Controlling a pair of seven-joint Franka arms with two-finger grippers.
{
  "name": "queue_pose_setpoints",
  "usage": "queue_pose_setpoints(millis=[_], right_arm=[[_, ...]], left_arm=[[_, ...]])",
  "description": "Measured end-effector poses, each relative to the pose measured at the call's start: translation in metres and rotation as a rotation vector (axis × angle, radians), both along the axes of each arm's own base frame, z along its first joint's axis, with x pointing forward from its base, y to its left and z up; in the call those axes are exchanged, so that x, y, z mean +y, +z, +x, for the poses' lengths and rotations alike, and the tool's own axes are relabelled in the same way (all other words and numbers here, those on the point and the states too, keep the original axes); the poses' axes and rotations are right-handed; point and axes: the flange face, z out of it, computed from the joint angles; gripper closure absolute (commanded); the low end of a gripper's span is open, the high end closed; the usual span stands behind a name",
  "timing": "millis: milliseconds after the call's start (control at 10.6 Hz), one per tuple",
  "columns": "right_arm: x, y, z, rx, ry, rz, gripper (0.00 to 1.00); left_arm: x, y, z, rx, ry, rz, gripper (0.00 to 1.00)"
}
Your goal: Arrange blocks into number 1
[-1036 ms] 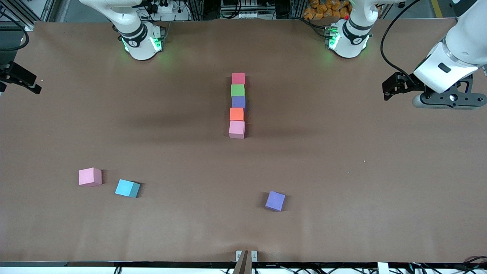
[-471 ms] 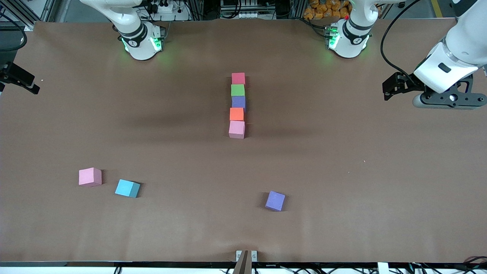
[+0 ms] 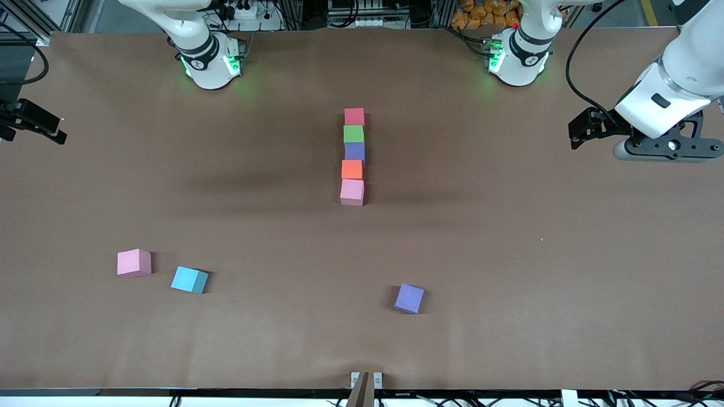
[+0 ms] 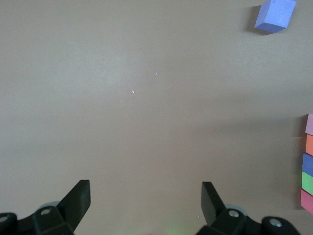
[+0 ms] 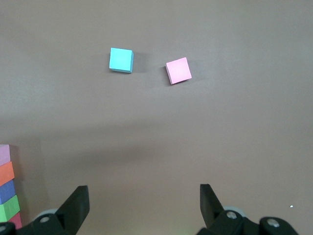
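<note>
Five blocks form a straight touching column mid-table: red (image 3: 354,116), green (image 3: 353,134), purple (image 3: 354,151), orange (image 3: 352,169) and pink (image 3: 352,192), the pink one nearest the front camera. Loose blocks lie closer to that camera: a pink one (image 3: 134,262) and a light blue one (image 3: 189,280) toward the right arm's end, and a purple one (image 3: 409,298) near the middle. My left gripper (image 4: 145,196) is open and empty over bare table at the left arm's end. My right gripper (image 5: 142,196) is open and empty at the right arm's end.
The brown paper-covered table (image 3: 509,254) carries only the blocks. A small clamp (image 3: 366,380) sits at the table's front edge. Both arm bases (image 3: 212,59) stand along the edge farthest from the front camera.
The right gripper has shifted slightly at the edge of the front view. The left arm and all blocks have stayed put.
</note>
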Motion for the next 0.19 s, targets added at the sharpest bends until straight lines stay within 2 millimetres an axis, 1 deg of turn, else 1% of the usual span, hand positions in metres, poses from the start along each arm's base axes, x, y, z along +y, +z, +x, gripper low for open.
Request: queue_pose_setpoints(millis=[188], right_arm=[[0.0007, 0.0001, 0.0002, -0.001, 0.001, 0.000, 0.00]], left_arm=[[0.0000, 0.0000, 0.0000, 0.000, 0.000, 0.000, 0.00]])
